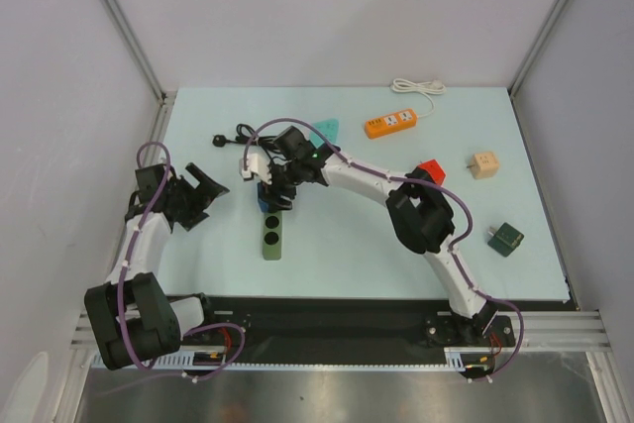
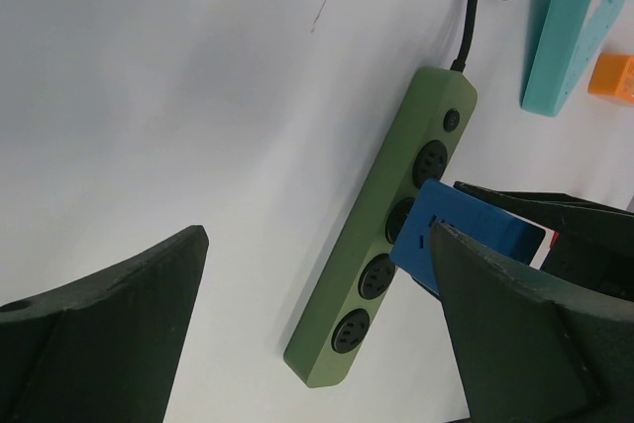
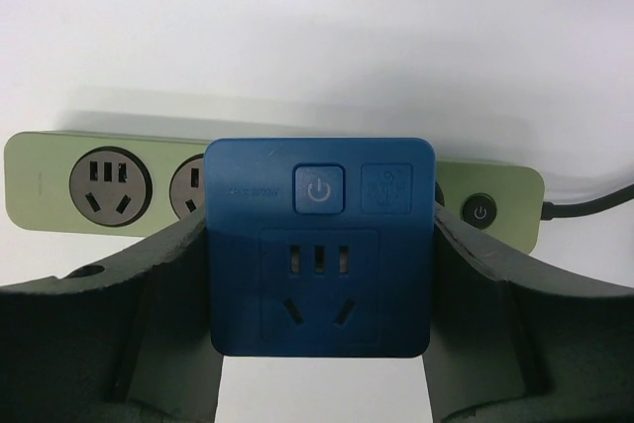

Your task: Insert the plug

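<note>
1. Nearest, left side: left gripper off to the side of the work. Blunt black wedge fingers spread wide, nothing between them. No part in the task yet, by the look of it.
2. Mid-mat: green strip flat on the pale, smooth mat. Long matt olive bar, rounded ends, row of round dark sockets, small round switch at the far end. Two sockets at the near end free.
3. Over the strip's middle sockets: blue adapter, clamped by its two sides in the right gripper, fingers partly spread to its width. Square matt plastic block, rounded corners, slots and a power button on the upper face. Touching the strip or just above it; underside hidden, so cannot tell whether the prongs are home. Judged as the insertion in hand: lined up, final press and release likely left.
4. Farther, left: thin black cord from the strip's far end, in a loose limp loop, ending in the small black plug. Lying on the mat, in no socket, no gripper near. If meant for a socket, all of that left to do.
5. Farthest: teal wedge just beyond the loop; orange strip with a coiled white cord, well apart from the black plug.
6. Right side, scattered: red block, beige cube, dark green cube. Hard, boxy plastic, untouched.
</note>
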